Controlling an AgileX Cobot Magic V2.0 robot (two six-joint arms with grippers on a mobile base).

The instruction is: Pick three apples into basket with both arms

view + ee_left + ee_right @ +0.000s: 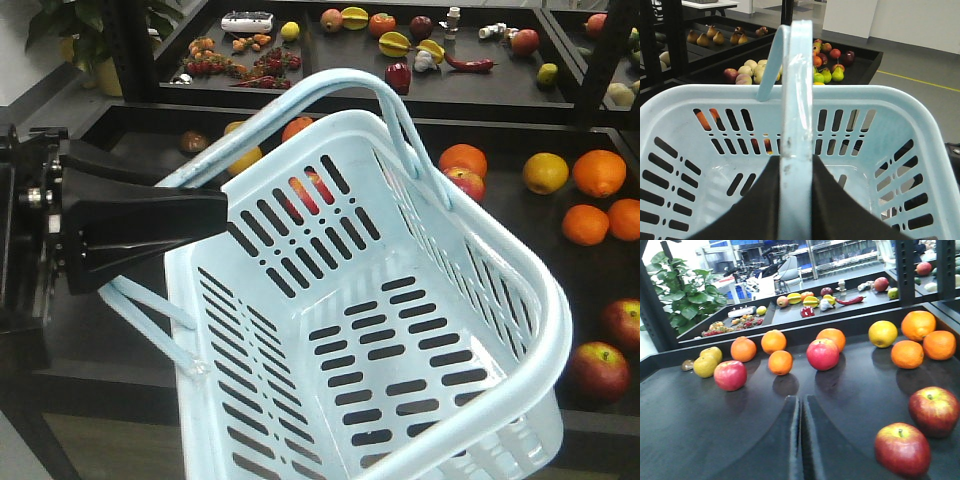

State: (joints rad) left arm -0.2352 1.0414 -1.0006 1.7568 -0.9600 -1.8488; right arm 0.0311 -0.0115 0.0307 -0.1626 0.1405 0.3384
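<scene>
My left gripper (215, 215) is shut on one hoop handle (796, 100) of the pale blue basket (500, 300) and holds it tilted above the dark tray. In the left wrist view the handle runs between the black fingers (755, 200). Nothing lies inside the basket. Two dark red apples (902, 448) (935, 411) lie at the tray's front right, also in the front view (600, 370) (622, 322). Two more red apples (823, 354) (730, 375) lie farther back. My right gripper (801, 399) is shut and empty, low over the tray, left of the two dark apples.
Several oranges (907, 354) and a lemon (882, 333) lie at the tray's back right. More oranges (780, 362) and yellow fruit (705, 366) lie at the back left. The tray has a raised black rim (800, 332). A farther shelf (400, 45) holds mixed produce. A potted plant (682, 290) stands at the far left.
</scene>
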